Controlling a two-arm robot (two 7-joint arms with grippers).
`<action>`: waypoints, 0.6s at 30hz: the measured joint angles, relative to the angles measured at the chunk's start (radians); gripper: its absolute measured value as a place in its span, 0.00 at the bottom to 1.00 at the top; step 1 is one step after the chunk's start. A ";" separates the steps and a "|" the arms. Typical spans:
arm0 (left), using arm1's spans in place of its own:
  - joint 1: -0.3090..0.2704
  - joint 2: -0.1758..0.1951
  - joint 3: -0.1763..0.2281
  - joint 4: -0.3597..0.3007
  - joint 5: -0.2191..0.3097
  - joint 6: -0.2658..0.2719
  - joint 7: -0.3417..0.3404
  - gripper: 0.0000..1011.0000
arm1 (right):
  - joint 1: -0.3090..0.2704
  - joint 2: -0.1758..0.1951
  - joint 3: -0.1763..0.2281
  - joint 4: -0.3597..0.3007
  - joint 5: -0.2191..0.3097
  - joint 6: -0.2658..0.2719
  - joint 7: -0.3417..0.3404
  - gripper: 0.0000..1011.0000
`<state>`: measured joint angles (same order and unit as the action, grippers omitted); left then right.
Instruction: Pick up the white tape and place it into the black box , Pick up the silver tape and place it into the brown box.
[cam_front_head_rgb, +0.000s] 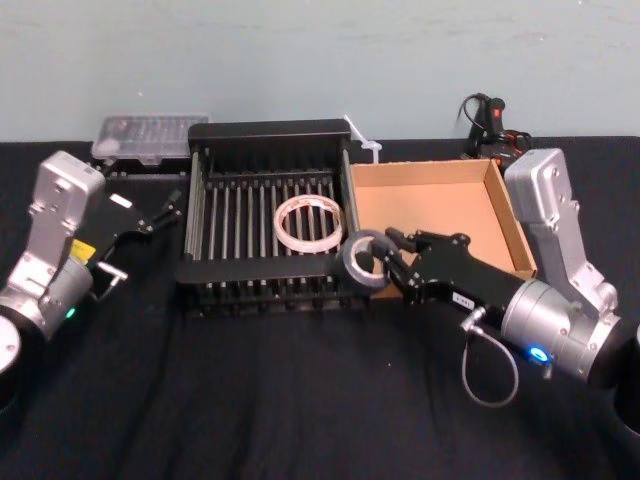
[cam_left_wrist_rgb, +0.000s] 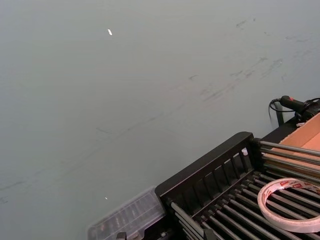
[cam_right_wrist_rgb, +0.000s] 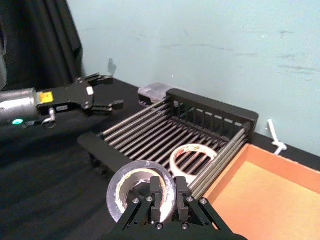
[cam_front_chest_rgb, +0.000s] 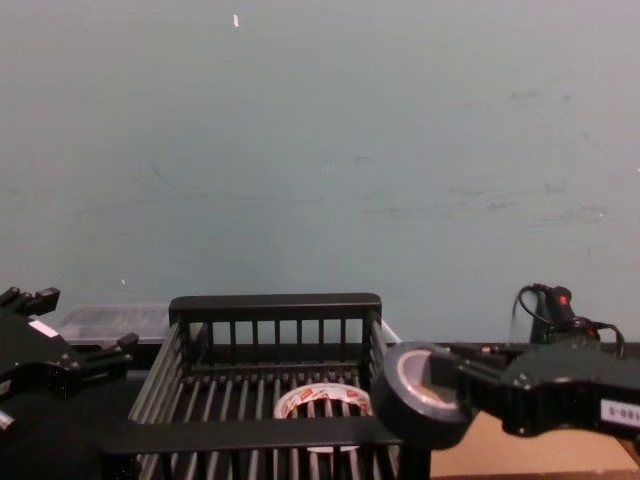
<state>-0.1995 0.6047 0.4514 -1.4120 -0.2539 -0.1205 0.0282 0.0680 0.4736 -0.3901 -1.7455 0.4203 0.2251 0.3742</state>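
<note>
Silver tape (cam_front_head_rgb: 363, 262) | right gripper (cam_front_head_rgb: 382, 262) fingers clamped through core

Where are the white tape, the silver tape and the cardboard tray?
white tape (cam_front_head_rgb: 310, 222): head view, on the roll's printed band, lying in the black crate.
silver tape (cam_front_head_rgb: 357, 266): head view, on the grey outer band, held by the right gripper.
brown box (cam_front_head_rgb: 430, 215): head view, on its bare floor.
</note>
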 joint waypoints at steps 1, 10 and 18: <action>0.000 0.000 0.000 0.000 0.000 0.000 0.000 0.99 | 0.005 -0.004 0.002 0.004 0.003 -0.001 -0.005 0.20; 0.000 0.000 0.000 0.000 0.000 0.000 0.000 0.99 | 0.038 -0.038 0.021 0.052 0.017 -0.001 -0.043 0.20; 0.000 0.000 0.000 0.000 0.000 0.000 0.000 0.99 | 0.080 -0.088 0.034 0.128 0.009 -0.016 -0.090 0.20</action>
<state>-0.1996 0.6047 0.4514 -1.4120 -0.2539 -0.1205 0.0283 0.1480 0.3855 -0.3561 -1.6174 0.4292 0.2087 0.2838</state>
